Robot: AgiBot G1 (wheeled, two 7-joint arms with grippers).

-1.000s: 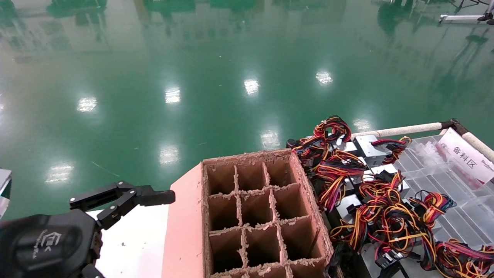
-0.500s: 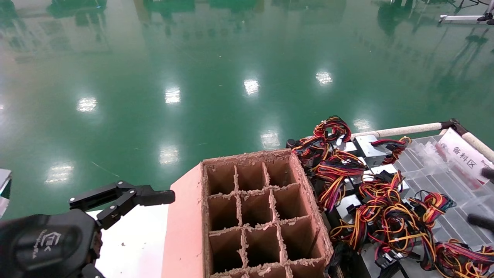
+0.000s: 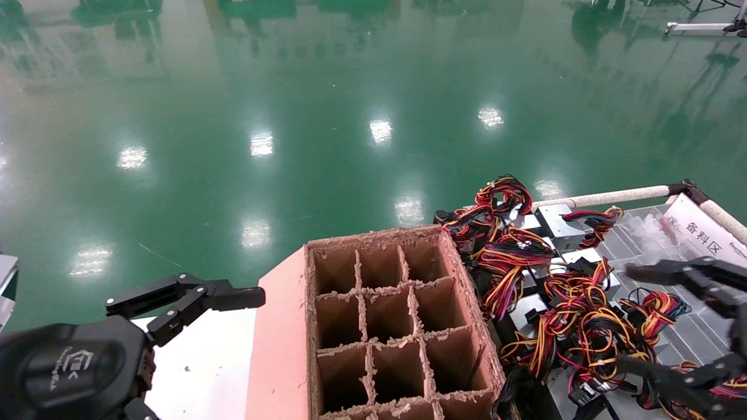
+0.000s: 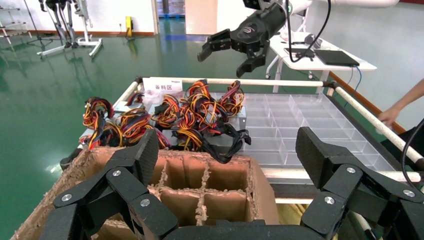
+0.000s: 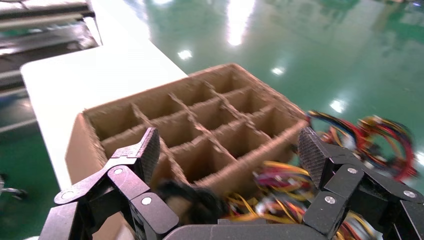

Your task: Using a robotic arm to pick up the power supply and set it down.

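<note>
Several silver-grey power supplies (image 3: 554,219) lie in a heap on a clear tray at the right, under tangled red, yellow and black wires (image 3: 583,326). My right gripper (image 3: 624,318) is open and hovers at the heap's right side. In the left wrist view it (image 4: 232,47) hangs well above the tray, holding nothing. The right wrist view shows its open fingers (image 5: 231,150) over blurred wires (image 5: 280,185) beside the cardboard box. My left gripper (image 3: 222,297) stays open and empty at the lower left, left of the box. The left wrist view looks past that gripper (image 4: 230,150) to the supplies (image 4: 218,140).
A brown cardboard grid box (image 3: 397,321) with empty cells stands between the arms, on a white table (image 3: 198,361). The clear compartment tray (image 3: 694,332) has a padded rail (image 3: 613,195) and a label sign (image 3: 706,236). A person's hand (image 4: 395,112) rests by the tray's right rail.
My right gripper has come into the head view from the right edge and moved left over the tray toward the wire heap. The left arm has not moved.
</note>
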